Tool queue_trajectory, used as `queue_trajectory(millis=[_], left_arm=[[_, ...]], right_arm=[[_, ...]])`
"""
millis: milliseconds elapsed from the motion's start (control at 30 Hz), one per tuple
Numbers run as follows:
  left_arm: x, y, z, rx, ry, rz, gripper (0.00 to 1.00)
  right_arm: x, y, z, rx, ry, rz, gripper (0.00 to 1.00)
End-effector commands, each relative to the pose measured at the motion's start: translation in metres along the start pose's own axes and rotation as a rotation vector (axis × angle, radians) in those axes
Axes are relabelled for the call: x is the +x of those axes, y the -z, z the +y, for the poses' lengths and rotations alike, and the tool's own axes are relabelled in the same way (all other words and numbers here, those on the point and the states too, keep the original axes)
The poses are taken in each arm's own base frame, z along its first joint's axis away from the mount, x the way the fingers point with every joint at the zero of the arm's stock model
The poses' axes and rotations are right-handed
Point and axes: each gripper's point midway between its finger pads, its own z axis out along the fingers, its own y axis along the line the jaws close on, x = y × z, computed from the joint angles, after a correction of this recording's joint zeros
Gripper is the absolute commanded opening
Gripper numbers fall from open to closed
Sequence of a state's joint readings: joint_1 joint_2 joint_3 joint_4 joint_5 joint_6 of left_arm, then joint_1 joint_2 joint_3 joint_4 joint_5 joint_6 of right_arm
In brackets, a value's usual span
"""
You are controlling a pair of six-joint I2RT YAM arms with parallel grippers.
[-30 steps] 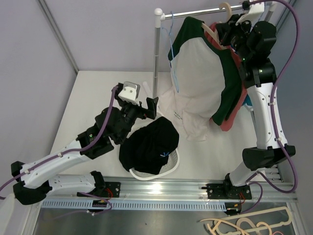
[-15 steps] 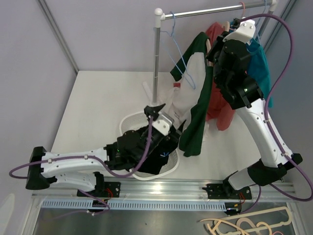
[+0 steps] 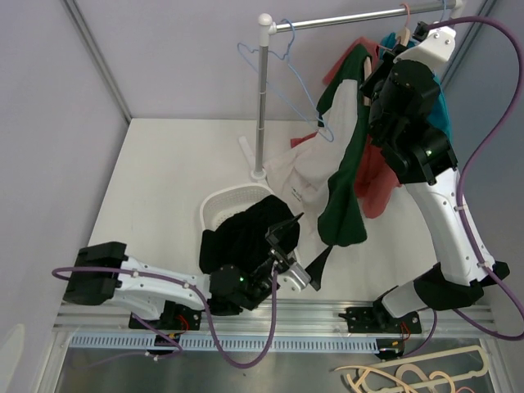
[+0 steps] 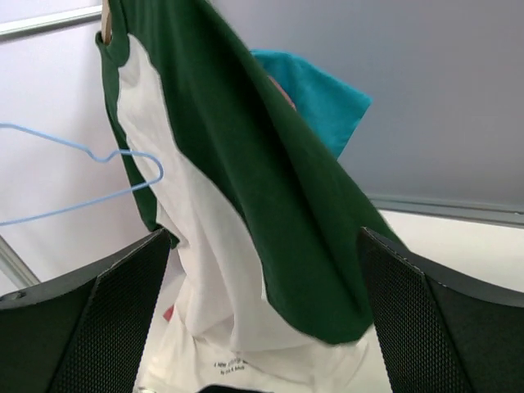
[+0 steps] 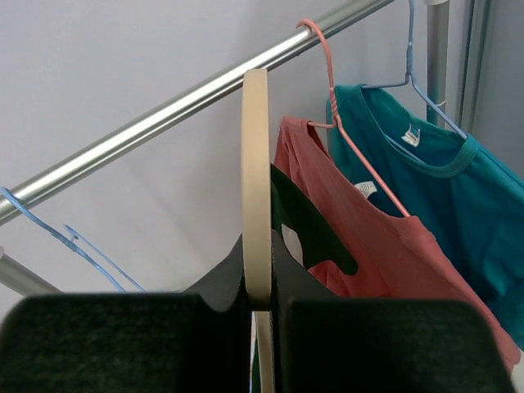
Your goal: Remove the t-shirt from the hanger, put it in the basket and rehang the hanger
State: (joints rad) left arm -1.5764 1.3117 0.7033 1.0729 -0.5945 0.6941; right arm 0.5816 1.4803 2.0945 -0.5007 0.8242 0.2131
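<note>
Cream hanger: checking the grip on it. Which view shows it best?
Right wrist: the cream hanger stands centred, gripped by the right hand. Top view shows a sliver by the green t-shirt; left wrist, only a tip.

The left arm [image 3: 155, 282] and right arm [image 3: 449, 221] share white shell links, bulky black joint housings and a looping purple cable [image 3: 493, 123] apiece, with broad, black, finely mesh-textured fingers [image 4: 106, 327].
</note>
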Motion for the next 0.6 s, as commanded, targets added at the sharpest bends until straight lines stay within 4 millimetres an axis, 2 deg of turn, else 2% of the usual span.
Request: queue_trajectory(millis=[0,200,333,567], left_arm=[[-0.039,-0.005,0.021,-0.139,0.029,-0.155,0.99],[-0.041,-0.017,0.027,-0.26,0.029,-0.174,1.0],[-0.031,-0.029,0.033,-0.31,0.017,-0.143,0.99],[-0.017,-0.044,0.045,-0.269,0.059,-0.089,0.99]], right_arm=[[-0.039,0.008,0.0,0.002,-0.116,-0.082,0.0],[-0.038,0.011,0.007,-0.035,-0.123,-0.073,0.0],[-0.039,0.016,0.009,-0.053,-0.124,-0.068,0.0],[-0.043,0.026,0.009,-0.081,-0.139,-0.066,0.0]])
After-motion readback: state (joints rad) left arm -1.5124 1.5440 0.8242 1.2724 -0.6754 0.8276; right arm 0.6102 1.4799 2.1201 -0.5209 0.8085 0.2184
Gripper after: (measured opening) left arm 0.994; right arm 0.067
